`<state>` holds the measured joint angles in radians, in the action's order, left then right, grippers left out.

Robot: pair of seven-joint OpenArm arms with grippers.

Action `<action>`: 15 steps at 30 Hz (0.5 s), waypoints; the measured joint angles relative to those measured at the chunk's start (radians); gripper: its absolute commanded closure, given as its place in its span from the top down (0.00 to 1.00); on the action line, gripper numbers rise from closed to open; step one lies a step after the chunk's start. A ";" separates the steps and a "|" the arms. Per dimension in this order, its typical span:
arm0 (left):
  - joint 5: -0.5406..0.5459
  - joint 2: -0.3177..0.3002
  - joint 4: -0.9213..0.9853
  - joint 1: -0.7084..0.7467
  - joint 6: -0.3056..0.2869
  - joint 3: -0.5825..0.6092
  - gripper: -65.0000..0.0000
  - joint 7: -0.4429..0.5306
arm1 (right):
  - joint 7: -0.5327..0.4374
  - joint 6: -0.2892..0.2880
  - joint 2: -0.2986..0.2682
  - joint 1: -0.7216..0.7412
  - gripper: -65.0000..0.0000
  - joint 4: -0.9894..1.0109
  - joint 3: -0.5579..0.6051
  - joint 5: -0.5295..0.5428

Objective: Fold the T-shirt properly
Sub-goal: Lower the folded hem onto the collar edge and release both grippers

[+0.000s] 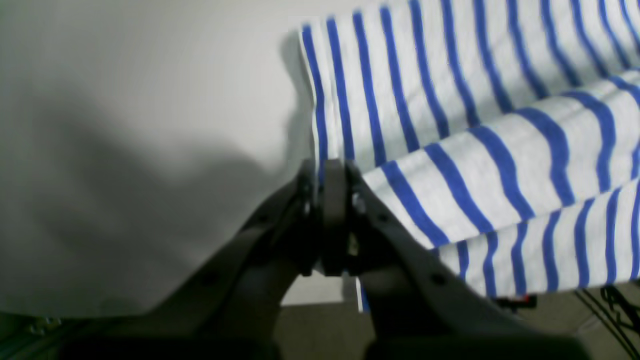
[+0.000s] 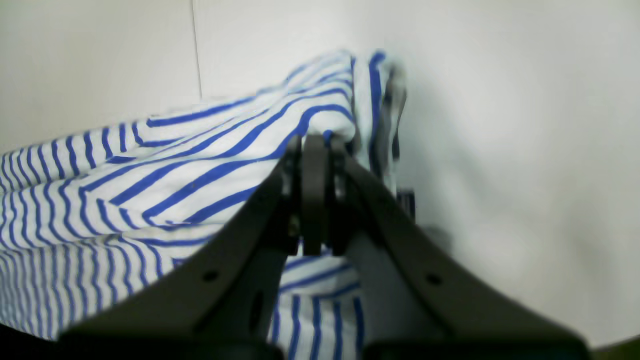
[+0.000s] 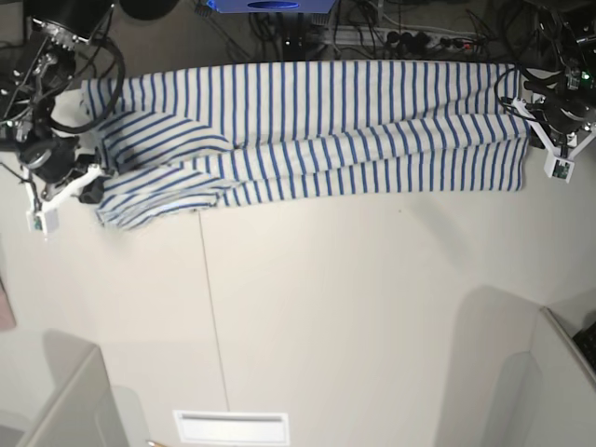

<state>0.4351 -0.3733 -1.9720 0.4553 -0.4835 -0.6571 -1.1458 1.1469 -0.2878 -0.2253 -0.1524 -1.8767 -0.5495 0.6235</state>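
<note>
The T-shirt (image 3: 317, 130) is white with thin blue stripes and lies stretched as a long band across the far side of the table. Part of it is folded over lengthwise. My left gripper (image 1: 327, 167) is shut on the shirt's edge (image 1: 450, 150) at the base view's right end (image 3: 527, 130). My right gripper (image 2: 312, 142) is shut on a bunched fold of the shirt (image 2: 165, 175) at the base view's left end (image 3: 96, 177). The orange mark and the label are hidden.
The white table (image 3: 354, 307) spreads out in front of the shirt, with a seam (image 3: 212, 317) running toward the front. Grey boxes stand at the front left (image 3: 65, 405) and front right (image 3: 559, 391). Cables and gear (image 3: 372, 33) lie behind the shirt.
</note>
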 measured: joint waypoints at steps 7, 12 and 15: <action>0.000 -0.001 -0.005 0.020 0.000 -0.001 0.00 0.003 | -0.001 0.000 -0.003 -0.057 0.00 -0.016 -0.005 -0.002; 0.002 -0.001 -0.008 0.046 0.000 0.000 0.00 0.006 | 0.025 0.000 -0.004 -0.097 0.00 -0.085 -0.007 0.005; 0.000 -0.001 -0.007 0.047 0.000 0.001 0.00 -0.001 | 0.027 0.000 0.002 -0.116 0.00 -0.085 -0.007 0.004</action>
<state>0.4351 -0.3744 -1.9793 0.5022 -0.4835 -0.6563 -1.1469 1.1736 -0.2874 -0.2237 -0.2687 -1.9614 -0.5564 0.6277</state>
